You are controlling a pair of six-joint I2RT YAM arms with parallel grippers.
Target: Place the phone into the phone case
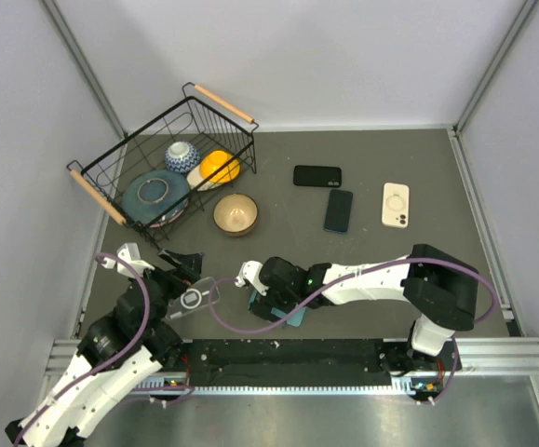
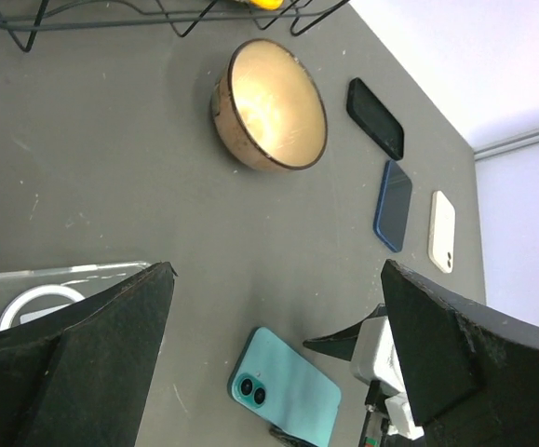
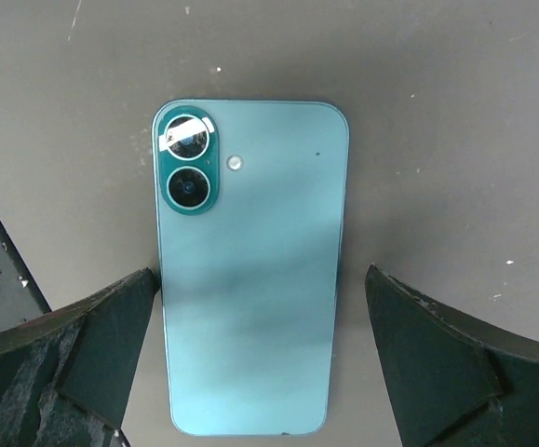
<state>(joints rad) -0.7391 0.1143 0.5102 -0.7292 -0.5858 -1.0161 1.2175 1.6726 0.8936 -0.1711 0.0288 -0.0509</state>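
The teal phone (image 3: 250, 279) lies camera side up on the grey table, near the front edge (image 1: 294, 315); it also shows in the left wrist view (image 2: 286, 391). My right gripper (image 3: 260, 273) is open and straddles the phone low over the table, the left finger close to its edge, the right finger apart. The clear phone case (image 1: 195, 298) with a white ring lies on the table to the phone's left, partly hidden behind a finger in the left wrist view (image 2: 41, 291). My left gripper (image 2: 276, 270) is open and empty high above the table, near the case (image 1: 181, 273).
A tan bowl (image 1: 235, 214) stands behind the case. A black wire basket (image 1: 162, 121) with dishes is at the back left. A black phone (image 1: 317, 175), a blue phone (image 1: 338, 210) and a cream phone (image 1: 396, 204) lie at the back right.
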